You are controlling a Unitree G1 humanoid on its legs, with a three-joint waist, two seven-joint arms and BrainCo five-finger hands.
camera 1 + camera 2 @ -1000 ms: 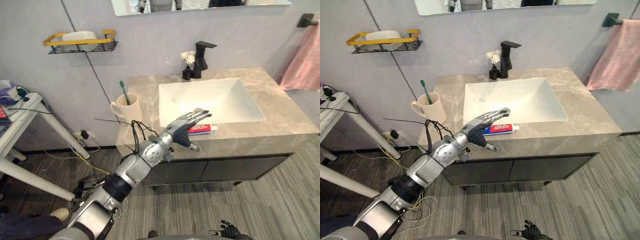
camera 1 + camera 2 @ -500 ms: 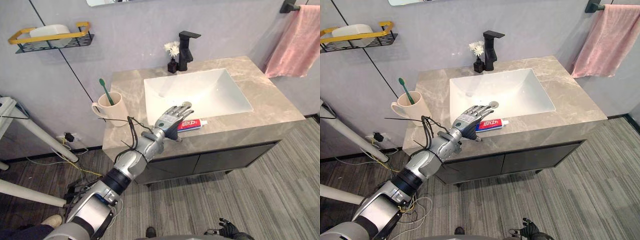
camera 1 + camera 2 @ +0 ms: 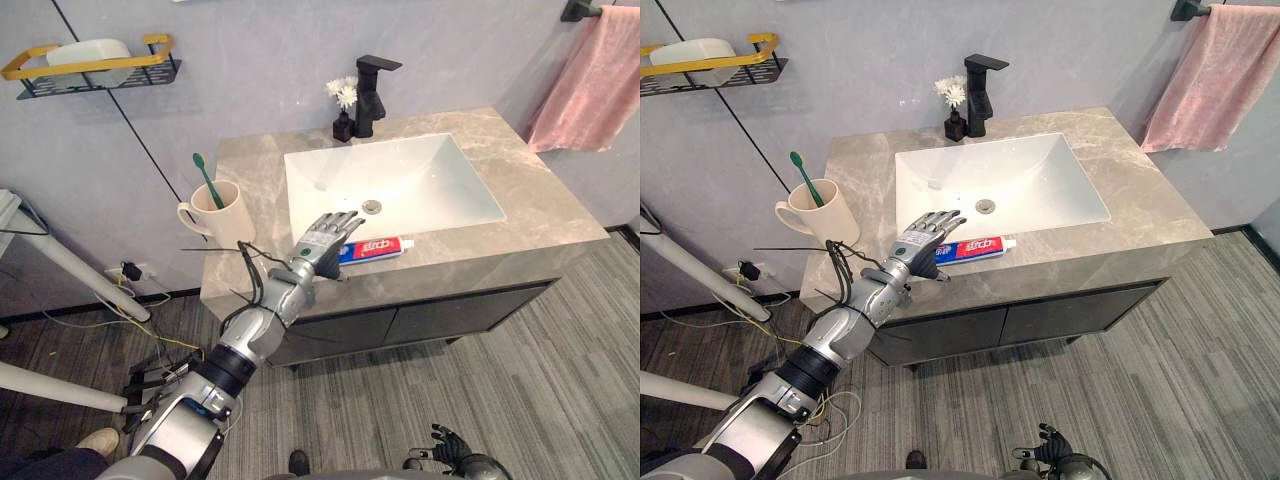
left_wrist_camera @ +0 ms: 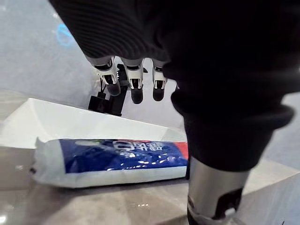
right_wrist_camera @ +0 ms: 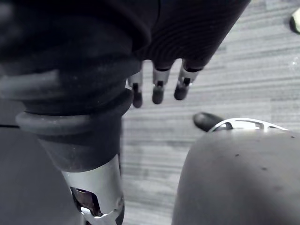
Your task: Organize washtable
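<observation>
A blue, red and white toothpaste tube (image 3: 378,247) lies along the front edge of the grey marble washtable (image 3: 540,190), just in front of the white sink (image 3: 400,180). My left hand (image 3: 322,240) hovers open at the tube's left end, fingers straight and pointing towards the basin. In the left wrist view the tube (image 4: 112,159) lies under the fingertips (image 4: 136,91), untouched. A cream mug (image 3: 222,213) holding a green toothbrush (image 3: 203,178) stands at the counter's left end. My right hand (image 3: 450,445) hangs low over the floor, fingers relaxed (image 5: 159,91).
A black faucet (image 3: 372,90) and a small black vase of white flowers (image 3: 343,110) stand behind the sink. A yellow-rimmed wall shelf (image 3: 90,70) holds a white soap. A pink towel (image 3: 590,80) hangs at the right. A white table leg (image 3: 60,270) slants at the left.
The view has shifted as the head moved. My left hand has drawn back leftward off the toothpaste tube, more of which now shows. The tube has not moved.
</observation>
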